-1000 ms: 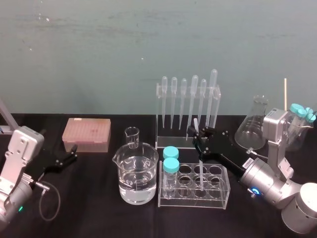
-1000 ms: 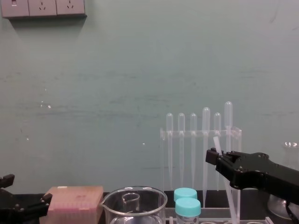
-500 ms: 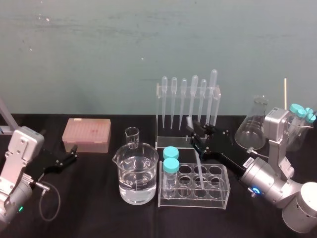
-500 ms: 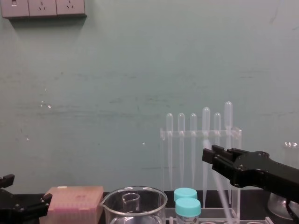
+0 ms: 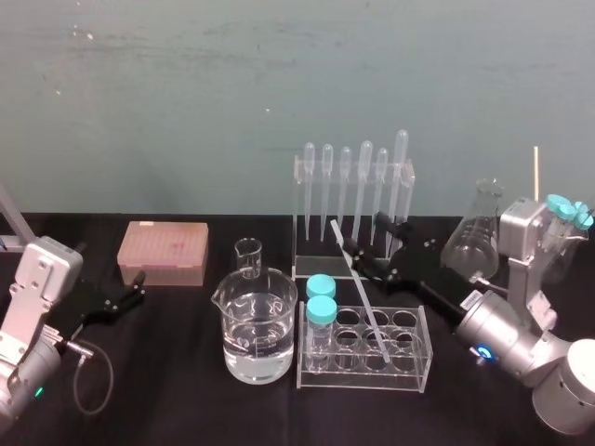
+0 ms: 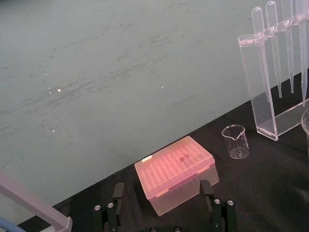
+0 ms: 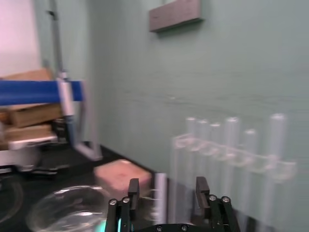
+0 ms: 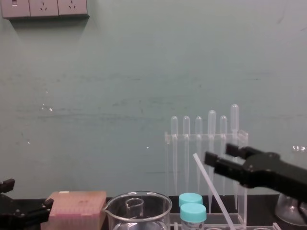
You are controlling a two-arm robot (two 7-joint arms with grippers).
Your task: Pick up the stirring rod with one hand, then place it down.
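The stirring rod is a thin translucent-white stick. It leans with its lower end in a well of the clear tube rack and its top tipped toward the left. In the chest view the stirring rod slants up just left of my right gripper. My right gripper is open above the rack, with its fingers spread just to the right of the rod's upper part. In the right wrist view the rod is a blurred streak between the parted fingers. My left gripper rests open at the table's left.
A water-filled beaker stands left of the tube rack, and two teal-capped vials stand in the rack's leftmost wells. Behind are a small beaker, a pink tip box, the pipette stand and a conical flask.
My right gripper has opened and drawn back a little to the right. The rod, upright in its grip before, has tipped over to the left and now leans in the rack.
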